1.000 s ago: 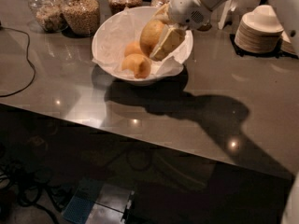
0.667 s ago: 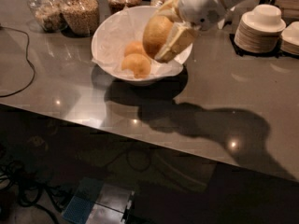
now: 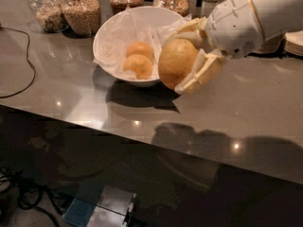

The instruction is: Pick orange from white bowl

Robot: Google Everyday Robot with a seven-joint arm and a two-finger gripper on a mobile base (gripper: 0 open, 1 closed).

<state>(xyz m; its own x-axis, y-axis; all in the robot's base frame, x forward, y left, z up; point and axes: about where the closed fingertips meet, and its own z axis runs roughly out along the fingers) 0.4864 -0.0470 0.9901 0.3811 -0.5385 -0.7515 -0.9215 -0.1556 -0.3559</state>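
Reaches in from upper right w/ white arm (image 3: 279, 6). Holds gripper (image 3: 179, 63) above surface (image 3: 246, 108), angled down-left. Clamps orange (image 3: 174, 56) top & btm btwn fingers (image 3: 201, 72).

One camera looks steeply down across the counter (image 3: 265, 112) from its near side — jaws, clasping the orange (image 3: 176, 63), close at centre-right.

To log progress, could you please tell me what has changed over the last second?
The gripper, shut on the orange throughout, has lifted it out of the white bowl toward the camera. The two other fruits, the bowl and the jars stayed put.
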